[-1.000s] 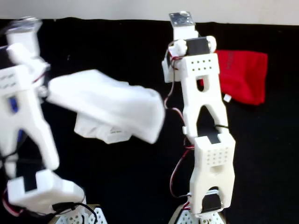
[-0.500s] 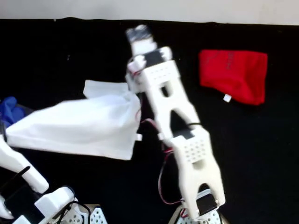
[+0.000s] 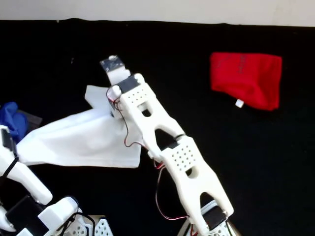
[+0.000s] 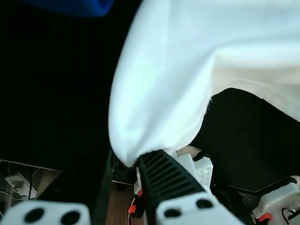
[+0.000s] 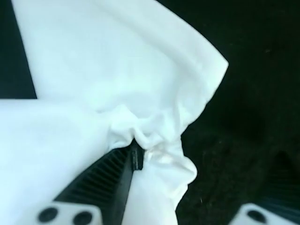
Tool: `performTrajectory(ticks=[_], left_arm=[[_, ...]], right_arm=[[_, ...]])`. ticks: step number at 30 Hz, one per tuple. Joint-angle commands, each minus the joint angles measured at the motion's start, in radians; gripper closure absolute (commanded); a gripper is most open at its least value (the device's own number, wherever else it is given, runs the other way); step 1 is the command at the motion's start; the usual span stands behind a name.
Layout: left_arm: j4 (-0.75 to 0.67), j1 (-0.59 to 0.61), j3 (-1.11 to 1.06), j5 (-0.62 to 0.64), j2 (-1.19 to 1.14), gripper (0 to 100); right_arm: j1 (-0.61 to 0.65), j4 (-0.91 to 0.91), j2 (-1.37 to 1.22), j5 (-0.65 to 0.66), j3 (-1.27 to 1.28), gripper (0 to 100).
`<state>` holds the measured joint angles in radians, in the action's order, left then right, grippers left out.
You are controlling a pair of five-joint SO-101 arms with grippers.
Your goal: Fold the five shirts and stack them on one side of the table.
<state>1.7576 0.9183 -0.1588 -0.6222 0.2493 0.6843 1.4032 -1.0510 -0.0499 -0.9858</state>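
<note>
The white cloth shirt (image 3: 83, 140) is held by the left tool only, with the right tool open at it. Its long axis runs from the left tool (image 4: 133, 161), clamped on one end at the near left edge, to the right tool (image 5: 138, 150), open at bunched fabric towards the middle of the black tabletop (image 3: 197, 59). Shirts visible: three. These are the white one, one folded red shirt (image 3: 246, 78) at far right, nearer the right arm, and one crumpled blue shirt (image 3: 12, 118) at far left.

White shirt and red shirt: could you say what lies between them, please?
Between white shirt and red shirt, the high view shows the right arm over bare table.
</note>
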Motion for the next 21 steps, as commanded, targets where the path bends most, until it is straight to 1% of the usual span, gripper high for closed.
performTrajectory(ticks=[1,2,3,4,5,7,10,12,14,16,19,21], left_arm=[[0.011,-0.062,-0.005,-0.002,0.03,99],[0.009,-0.079,-0.007,0.0,0.03,99],[0.009,-0.097,-0.004,0.017,0.03,99],[0.009,-0.114,0.001,0.041,0.028,99],[-0.002,-0.133,0.002,0.068,0.028,99],[-0.055,-0.17,0.002,0.126,0.028,99],[-0.153,-0.208,0.012,0.264,0.028,99],[-0.199,-0.228,0.058,0.361,0.028,99],[-0.212,-0.257,0.147,0.434,0.028,99],[-0.21,-0.297,0.263,0.48,0.028,99],[-0.21,-0.367,0.444,0.511,0.028,99],[-0.21,-0.417,0.558,0.517,0.028,99]], right_arm=[[0.024,0.03,-0.036,0.11,-0.01,89.9],[0.018,0.031,-0.041,0.138,-0.01,98.6],[0.005,0.036,-0.039,0.158,-0.012,99.4],[-0.008,0.05,-0.03,0.161,-0.012,96.2],[-0.027,0.059,-0.013,0.16,-0.018,96.3],[-0.065,0.088,0.027,0.16,-0.054,99.5],[-0.13,0.157,0.102,0.161,-0.173,99.2],[-0.179,0.2,0.156,0.161,-0.274,99.2],[-0.226,0.236,0.202,0.163,-0.374,99.2],[-0.269,0.263,0.246,0.163,-0.447,99.2],[-0.318,0.298,0.298,0.163,-0.524,99.2],[-0.329,0.335,0.332,0.163,-0.549,99.2]])
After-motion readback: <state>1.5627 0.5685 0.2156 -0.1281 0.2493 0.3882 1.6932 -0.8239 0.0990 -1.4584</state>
